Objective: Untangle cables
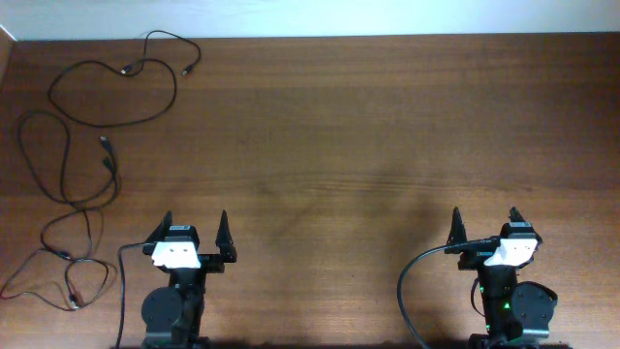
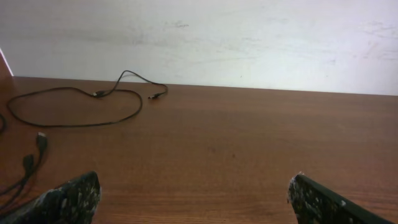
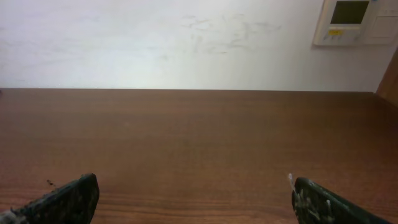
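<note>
Cables (image 1: 106,145) lie in loose loops at the left of the desk (image 1: 368,145); left tool (image 1: 195,217) and right tool (image 1: 485,211) stand spread wide, holding nothing.

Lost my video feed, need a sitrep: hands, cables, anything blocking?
Left hand open, empty. Right hand open, empty. Cables in loose loops far left, untouched. Nothing between left hand and them.

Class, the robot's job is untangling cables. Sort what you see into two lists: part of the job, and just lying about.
Part of the job:
looped cable at far left; second cable nearer the robot; tangled cables at near left; left gripper and right gripper, jaws open.

Just lying about:
wall panel; thick arm cable.
</note>
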Controlling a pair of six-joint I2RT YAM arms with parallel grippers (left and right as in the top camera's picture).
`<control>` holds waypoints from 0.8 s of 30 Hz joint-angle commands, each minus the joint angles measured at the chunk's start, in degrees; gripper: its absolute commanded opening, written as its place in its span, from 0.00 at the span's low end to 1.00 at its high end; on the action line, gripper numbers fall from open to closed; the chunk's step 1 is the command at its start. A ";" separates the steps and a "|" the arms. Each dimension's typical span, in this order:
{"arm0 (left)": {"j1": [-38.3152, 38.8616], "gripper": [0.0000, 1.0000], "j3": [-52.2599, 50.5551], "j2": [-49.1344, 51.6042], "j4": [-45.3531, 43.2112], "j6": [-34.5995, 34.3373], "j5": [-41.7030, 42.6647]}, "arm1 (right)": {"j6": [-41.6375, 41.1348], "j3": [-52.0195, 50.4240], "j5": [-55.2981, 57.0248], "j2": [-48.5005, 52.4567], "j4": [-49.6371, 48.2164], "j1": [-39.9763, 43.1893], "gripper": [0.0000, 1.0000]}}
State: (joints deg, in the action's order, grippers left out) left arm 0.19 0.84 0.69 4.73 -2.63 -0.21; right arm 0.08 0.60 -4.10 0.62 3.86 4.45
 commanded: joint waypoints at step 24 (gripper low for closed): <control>-0.35 0.99 -0.35 -0.39 0.09 0.76 0.00 | 0.15 -0.28 0.26 -0.42 0.39 -2.93 0.98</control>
State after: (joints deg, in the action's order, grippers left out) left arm 0.19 0.84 0.69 4.73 -2.63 -0.21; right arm 0.05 0.60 -4.10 0.62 3.86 1.91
